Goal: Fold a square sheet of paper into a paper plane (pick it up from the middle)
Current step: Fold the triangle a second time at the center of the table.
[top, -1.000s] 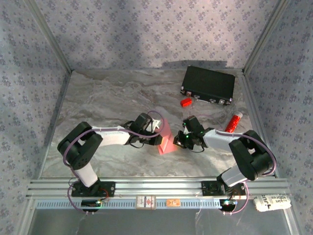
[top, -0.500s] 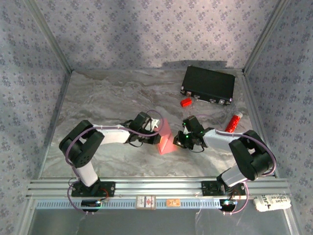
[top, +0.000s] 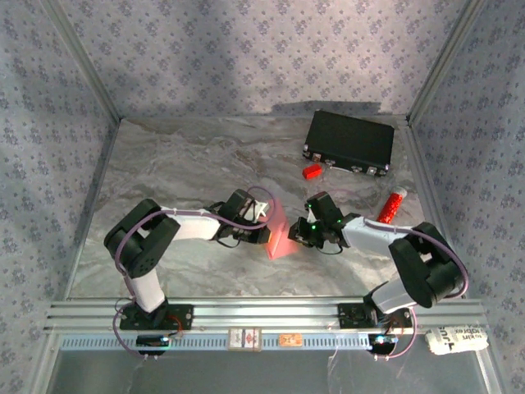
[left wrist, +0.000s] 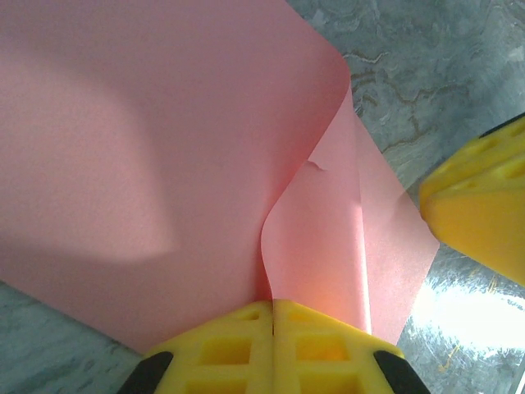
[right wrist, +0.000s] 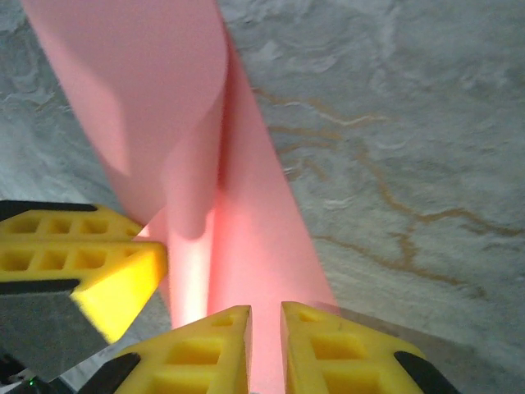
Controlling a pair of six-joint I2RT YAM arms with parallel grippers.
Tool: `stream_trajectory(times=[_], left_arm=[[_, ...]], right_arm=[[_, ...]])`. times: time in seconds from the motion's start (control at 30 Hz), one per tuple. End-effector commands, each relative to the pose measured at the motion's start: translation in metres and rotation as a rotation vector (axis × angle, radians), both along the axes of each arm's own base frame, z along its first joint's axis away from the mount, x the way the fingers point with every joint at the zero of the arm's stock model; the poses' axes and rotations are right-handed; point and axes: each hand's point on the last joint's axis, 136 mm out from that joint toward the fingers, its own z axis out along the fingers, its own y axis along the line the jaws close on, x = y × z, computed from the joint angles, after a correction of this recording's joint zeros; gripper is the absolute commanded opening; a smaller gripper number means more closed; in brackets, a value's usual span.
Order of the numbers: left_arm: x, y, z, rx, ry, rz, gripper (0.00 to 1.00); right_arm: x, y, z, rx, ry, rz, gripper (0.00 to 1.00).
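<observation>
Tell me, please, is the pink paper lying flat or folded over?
Folded over: the pink paper curls back on itself in a soft bend, and the left tool pinches it there.

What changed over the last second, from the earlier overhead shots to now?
The left arm shifted slightly right; the right gripper edged left toward the paper, its jaws now slightly apart around the paper's edge. The left gripper stays shut on the paper. Case, block and tube did not move.
</observation>
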Motion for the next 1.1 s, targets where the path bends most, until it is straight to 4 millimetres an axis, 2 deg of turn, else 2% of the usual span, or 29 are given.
stream_trajectory(times=[0.0, 0.2, 0.37, 1.07], left_arm=[[0.0, -0.002, 0.0, -0.011, 0.004, -0.015, 0.02], [0.002, -0.005, 0.007, -0.023, -0.005, -0.015, 0.02], [0.005, -0.006, 0.014, -0.015, -0.026, -0.026, 0.02], [0.015, 0.004, 0.014, 0.041, -0.071, -0.004, 0.02]], right_arm=[[-0.002, 0.011, 0.011, 0.027, -0.009, 0.028, 0.17], [-0.015, 0.001, -0.022, -0.057, 0.073, 0.018, 0.11], [-0.022, -0.013, -0.039, -0.138, 0.114, 0.005, 0.1], [-0.021, -0.015, -0.039, -0.154, 0.117, 0.016, 0.1]])
